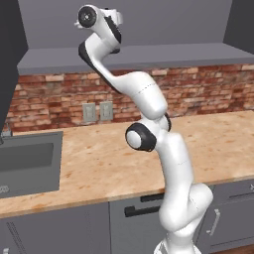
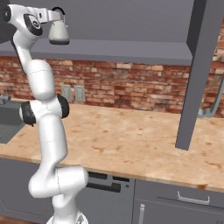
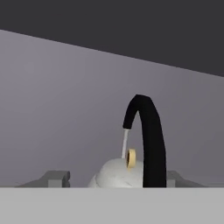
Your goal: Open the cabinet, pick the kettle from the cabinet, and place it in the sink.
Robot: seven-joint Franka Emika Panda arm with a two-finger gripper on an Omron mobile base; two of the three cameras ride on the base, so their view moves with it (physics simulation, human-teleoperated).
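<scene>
The cabinet [image 1: 149, 55] stands open above the counter, and its right door [image 2: 202, 74] swings out over the worktop. Inside on the cabinet floor sits the kettle [image 2: 58, 33], silver-grey with a black arched handle [image 3: 148, 140]. My gripper [image 2: 60, 14] reaches into the cabinet at the top of the kettle. In the hand view my gripper [image 3: 117, 177] is open, one fingertip [image 3: 54, 177] on each side of the handle with gaps showing, and the kettle's rounded body [image 3: 111, 175] is just below. The sink [image 1: 27, 158] lies in the counter at the far left.
A marbled counter [image 1: 99, 163] runs under the cabinet, backed by a brick wall with two outlets [image 1: 96, 112]. The cabinet's left door [image 1: 9, 59] stands out above the sink. Grey base cabinets and a dishwasher front [image 1: 139, 211] are below.
</scene>
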